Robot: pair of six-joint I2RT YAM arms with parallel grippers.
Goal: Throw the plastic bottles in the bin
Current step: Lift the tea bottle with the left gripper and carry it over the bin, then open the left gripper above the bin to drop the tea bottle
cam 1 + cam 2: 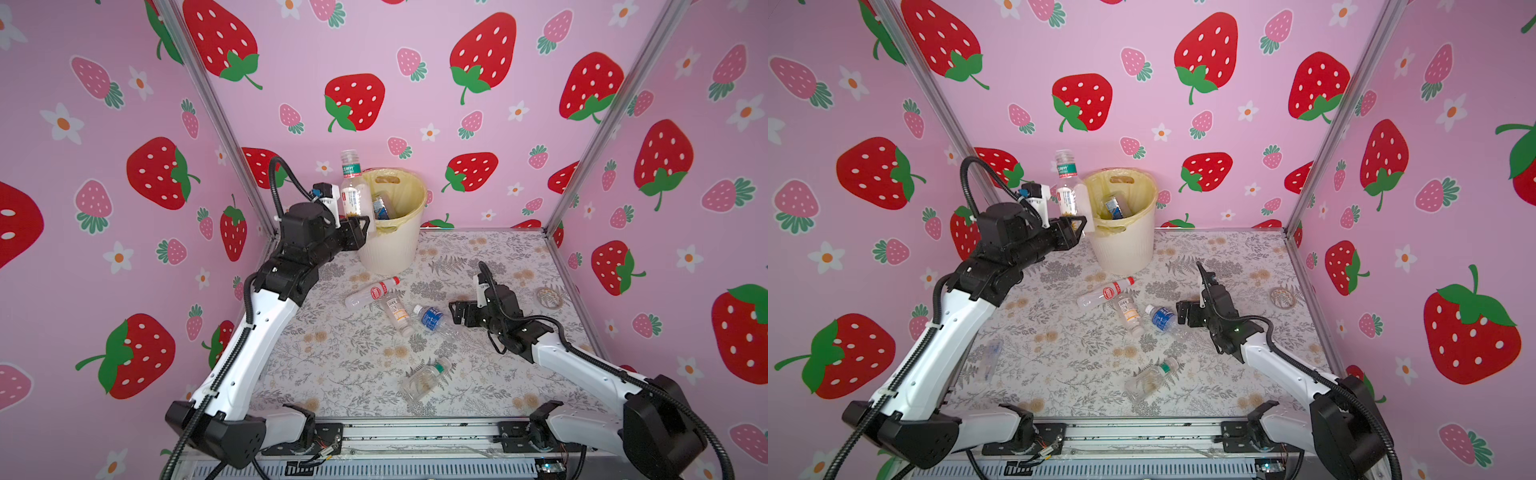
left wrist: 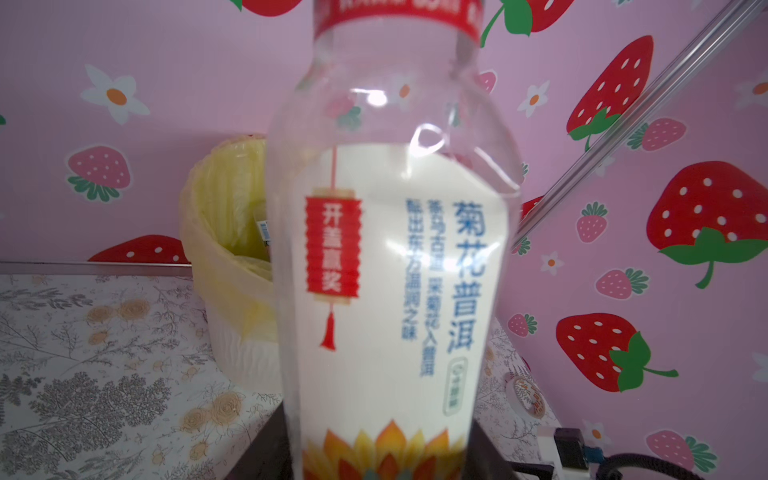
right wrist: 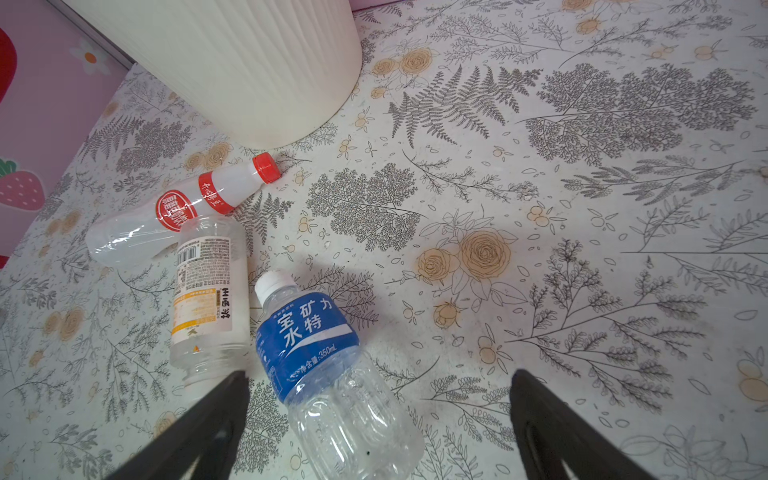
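Observation:
My left gripper (image 1: 358,232) (image 1: 1076,229) (image 2: 378,451) is opening around the base of an upright clear bottle with a white sunflower label (image 1: 353,195) (image 1: 1067,195) (image 2: 390,249). It is raised beside the left rim of the cream bin (image 1: 395,249) (image 1: 1125,253) (image 2: 232,353) (image 3: 232,62). A blue-label bottle (image 1: 380,208) lies in the bin. My right gripper (image 1: 457,311) (image 1: 1183,309) (image 3: 378,386) is open just above the blue-label bottle (image 1: 432,318) (image 1: 1163,318) (image 3: 307,332) lying on the table. Next to it lie an orange-label bottle (image 1: 397,313) (image 3: 203,291) and a red-capped one (image 1: 372,291) (image 3: 183,212).
A clear green-capped bottle (image 1: 424,380) (image 1: 1152,378) lies near the front edge. Another clear bottle (image 1: 988,357) lies by the left arm. A tape roll (image 1: 548,297) (image 1: 1283,297) sits at the right. Pink strawberry walls close in three sides.

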